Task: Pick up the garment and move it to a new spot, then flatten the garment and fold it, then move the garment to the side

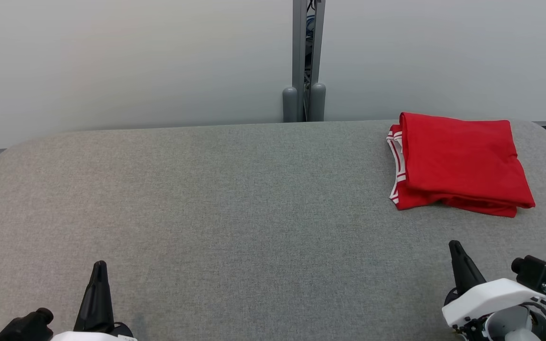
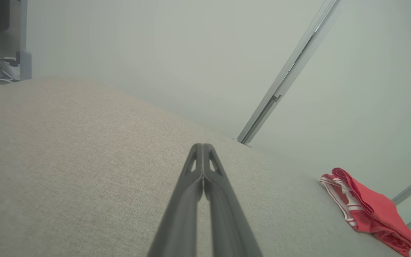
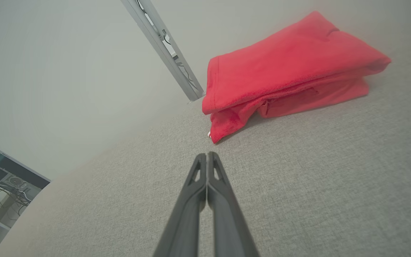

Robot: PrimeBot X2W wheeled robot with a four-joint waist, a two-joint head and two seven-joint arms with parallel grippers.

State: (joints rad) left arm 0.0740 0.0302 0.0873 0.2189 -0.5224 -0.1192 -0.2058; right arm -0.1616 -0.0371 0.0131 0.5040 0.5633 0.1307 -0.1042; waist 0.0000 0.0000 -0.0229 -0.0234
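Currently, the garment [image 1: 462,161] lies on the far right part of the counter [image 1: 230,199], close to the rear edge. It is a red item with white-striped trim, folded into a compact rectangle of several layers.

Left pincer [image 1: 99,270]: closed, holding nothing. The left wrist view shows its 2 fingers pressed together at the tips, above bare counter, well apart from the garment.

Right pincer [image 1: 455,246]: closed, holding nothing. The right wrist view shows its 2 fingers together, pointing toward the near corner of the garment, near it but not touching.

Step assessment: the folded state and the side position suggest that the fold and the final move to the side are complete, with both arms parked at the near edge. If the cycle is instead at its start, step 1 (pick up) applies.

Next move, in that case:
1. Open the right pincer.
2. Advance it to the near edge of the stack.
3. Close on all layers, not the top 1 alone, so the stack does not unfold on lifting.
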